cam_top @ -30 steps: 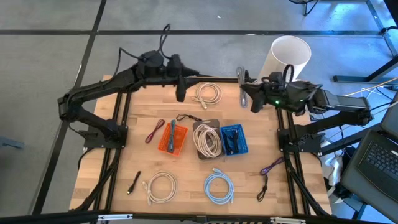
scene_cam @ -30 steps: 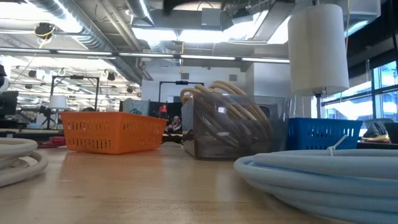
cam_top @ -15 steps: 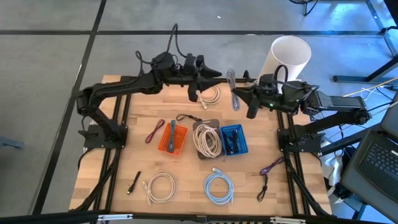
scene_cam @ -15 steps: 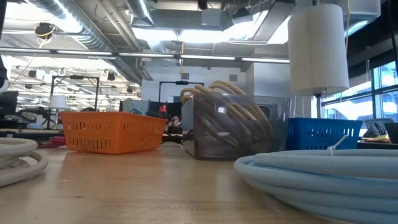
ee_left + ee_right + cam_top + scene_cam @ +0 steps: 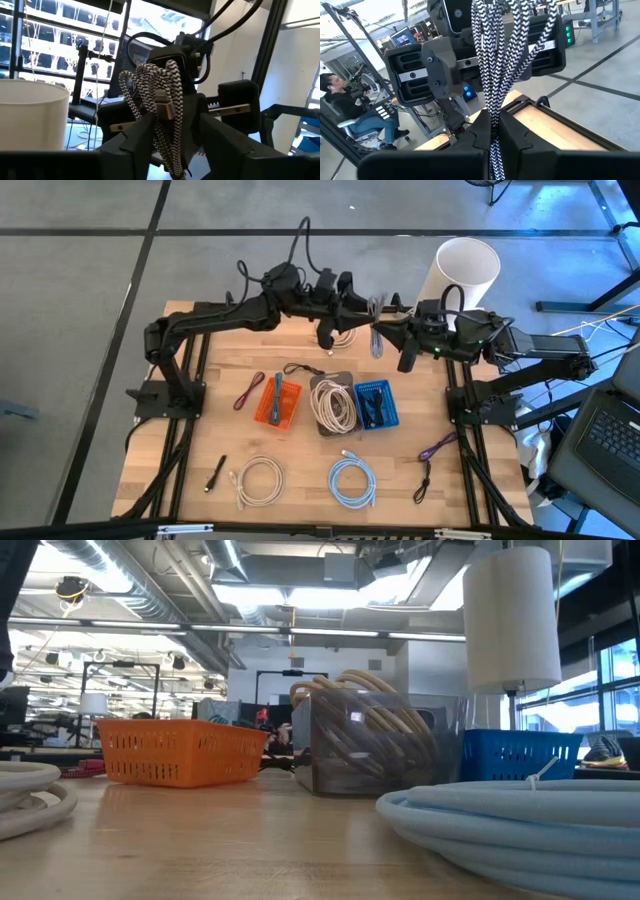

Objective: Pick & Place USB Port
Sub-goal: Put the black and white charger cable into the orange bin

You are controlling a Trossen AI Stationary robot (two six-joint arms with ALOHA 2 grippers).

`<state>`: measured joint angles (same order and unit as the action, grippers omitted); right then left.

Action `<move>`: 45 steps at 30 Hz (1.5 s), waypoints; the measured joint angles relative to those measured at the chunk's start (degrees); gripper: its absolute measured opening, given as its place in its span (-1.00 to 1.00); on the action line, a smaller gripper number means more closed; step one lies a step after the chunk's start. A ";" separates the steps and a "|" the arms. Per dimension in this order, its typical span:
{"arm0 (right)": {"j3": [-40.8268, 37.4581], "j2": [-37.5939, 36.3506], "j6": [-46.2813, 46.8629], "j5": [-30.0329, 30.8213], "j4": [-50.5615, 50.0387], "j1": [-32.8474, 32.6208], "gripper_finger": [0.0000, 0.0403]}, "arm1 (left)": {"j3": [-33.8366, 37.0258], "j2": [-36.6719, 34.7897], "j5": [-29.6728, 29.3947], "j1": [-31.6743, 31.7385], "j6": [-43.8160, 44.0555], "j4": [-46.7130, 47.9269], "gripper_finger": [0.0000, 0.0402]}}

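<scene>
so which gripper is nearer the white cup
Right. The right gripper sits just beside the white cup, toward the table's middle, holding a braided cable. The left gripper meets it from farther over.

A grey concrete floor point(image 5: 80, 300) crossed by dark seams surrounds the wooden table point(image 5: 200, 440). Beyond the table's far edge, bright ceiling light panels point(image 5: 330, 595) and silver ducts point(image 5: 150, 580) hang over a large open hall. Past the table's corner, a seated person point(image 5: 355, 112) works at what may be a desk.
</scene>
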<state>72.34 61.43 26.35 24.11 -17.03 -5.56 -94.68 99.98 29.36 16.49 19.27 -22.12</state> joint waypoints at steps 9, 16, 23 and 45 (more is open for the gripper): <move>0.00 0.00 -0.02 -0.69 -0.05 -0.02 -0.93 | -0.04 0.13 1.69 0.04 -1.69 -0.01 -0.91; 0.00 -0.17 -1.49 -0.66 -0.13 -0.02 -0.81 | -0.04 0.13 2.07 0.02 -1.94 -0.01 -0.93; 0.00 -5.87 -2.57 0.11 -3.75 0.09 -0.30 | 0.01 -2.08 4.56 1.22 -2.52 9.28 -0.95; 0.00 -12.89 10.69 5.24 -33.27 0.02 -0.19 | 6.59 -20.05 -45.24 -9.13 16.29 79.73 -0.95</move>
<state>72.34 48.54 37.04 29.35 -50.31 -5.54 -88.09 79.94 -15.88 7.36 35.57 57.61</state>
